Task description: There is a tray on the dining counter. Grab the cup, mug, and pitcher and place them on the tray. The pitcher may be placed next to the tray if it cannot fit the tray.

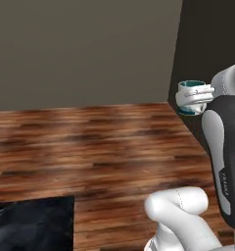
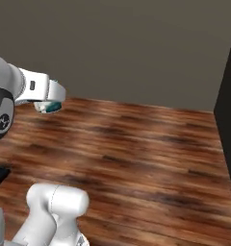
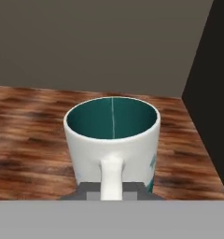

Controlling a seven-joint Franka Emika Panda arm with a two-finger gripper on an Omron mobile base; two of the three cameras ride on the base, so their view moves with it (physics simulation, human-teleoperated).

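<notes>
Short white ceramic mug with teal inside, carried upright in mid-air above the wooden plank floor, its handle clamped between the closed gripper, beside a dark wall

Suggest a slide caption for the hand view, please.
Gripper shut on the white mug by its handle, carried above the wooden floor.

Open wood floor ahead; dark panel rightward
</notes>
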